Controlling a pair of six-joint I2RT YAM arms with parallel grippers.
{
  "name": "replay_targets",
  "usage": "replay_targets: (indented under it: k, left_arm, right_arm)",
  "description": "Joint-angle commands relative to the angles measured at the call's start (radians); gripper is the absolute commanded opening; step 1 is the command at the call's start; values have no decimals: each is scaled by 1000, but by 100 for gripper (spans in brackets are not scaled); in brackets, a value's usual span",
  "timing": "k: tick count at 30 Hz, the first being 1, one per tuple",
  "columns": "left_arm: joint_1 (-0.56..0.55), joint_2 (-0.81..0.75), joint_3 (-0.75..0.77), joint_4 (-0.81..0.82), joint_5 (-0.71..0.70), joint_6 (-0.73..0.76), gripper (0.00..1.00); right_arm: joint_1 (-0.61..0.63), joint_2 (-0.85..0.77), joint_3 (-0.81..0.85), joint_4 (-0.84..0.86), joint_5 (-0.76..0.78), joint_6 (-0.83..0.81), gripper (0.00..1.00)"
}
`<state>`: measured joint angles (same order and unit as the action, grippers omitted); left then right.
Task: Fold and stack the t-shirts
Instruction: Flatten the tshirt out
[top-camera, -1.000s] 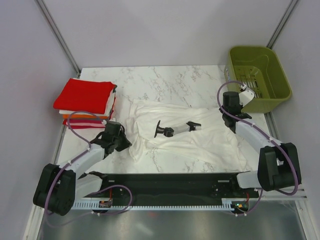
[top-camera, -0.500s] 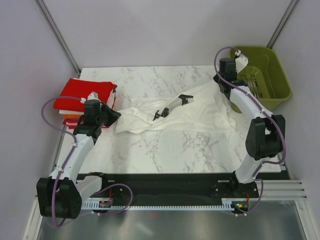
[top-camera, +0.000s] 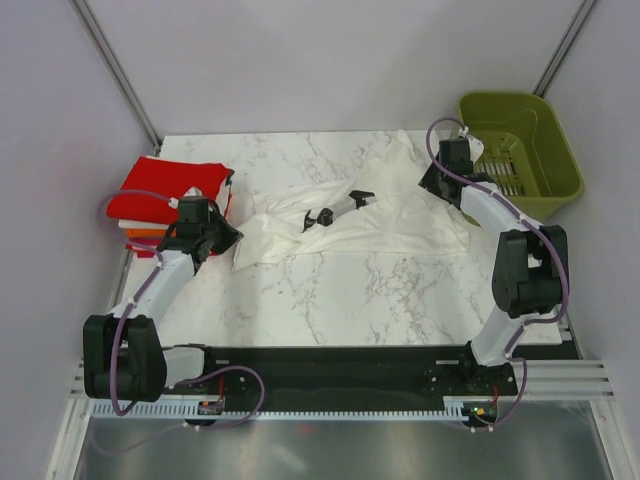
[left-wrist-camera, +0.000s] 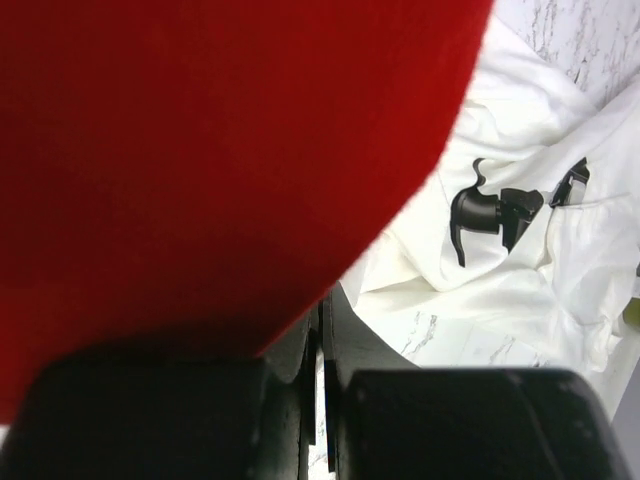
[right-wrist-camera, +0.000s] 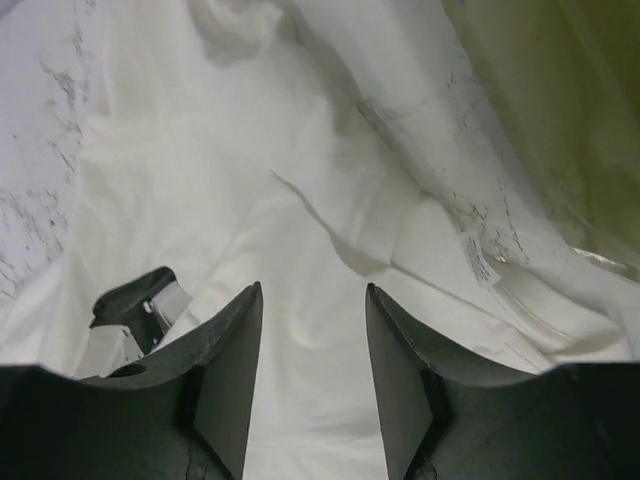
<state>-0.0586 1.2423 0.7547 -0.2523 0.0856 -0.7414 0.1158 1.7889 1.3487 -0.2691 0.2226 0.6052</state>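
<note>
Sitting at the left edge of the surface (top-camera: 350, 290): folded stack (top-camera: 165, 195), red on top. Left fingers (left-wrist-camera: 295, 390) pressed nearly together just beside it, at the left end of the white shirt (top-camera: 390, 225); cannot tell if cloth is pinched. White shirt lies spread, rumpled, mid-surface, black print (top-camera: 335, 212) up. Right fingers (right-wrist-camera: 225, 360) spread apart over its right end, near the basket (top-camera: 560, 150).

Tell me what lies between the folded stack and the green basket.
The white t-shirt, spread crumpled across the marble table; the top view shows it.
</note>
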Motion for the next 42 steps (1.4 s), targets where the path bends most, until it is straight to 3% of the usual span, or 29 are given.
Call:
replay_targets:
  k: [1, 8, 13, 20, 24, 28, 37, 40, 42]
  left_arm:
    - [6, -21, -12, 39, -61, -15, 2]
    - [8, -14, -18, 44, -61, -24, 2]
    - [8, -33, -49, 54, -37, -30, 2]
    - [8, -83, -104, 67, -40, -32, 2]
    - [8, -110, -114, 67, -41, -30, 2]
    - [8, -110, -106, 64, -34, -32, 2]
    - [8, -127, -101, 45, -37, -32, 2]
    - [8, -136, -101, 39, -30, -33, 2]
    - [8, -138, -94, 35, -27, -29, 2]
  right_arm:
    - [1, -85, -91, 80, -28, -47, 52]
    - [1, 76, 9, 79, -101, -84, 54]
    - [4, 200, 114, 71, -134, -101, 67]
    - [16, 316, 231, 38, -83, -137, 67]
    - [21, 348, 250, 34, -100, -140, 64]
    - [19, 349, 244, 39, -147, -116, 53]
    - [21, 363, 242, 31, -167, -111, 57]
    - [18, 357, 236, 22, -166, -111, 51]
    - [18, 339, 218, 27, -175, -113, 38]
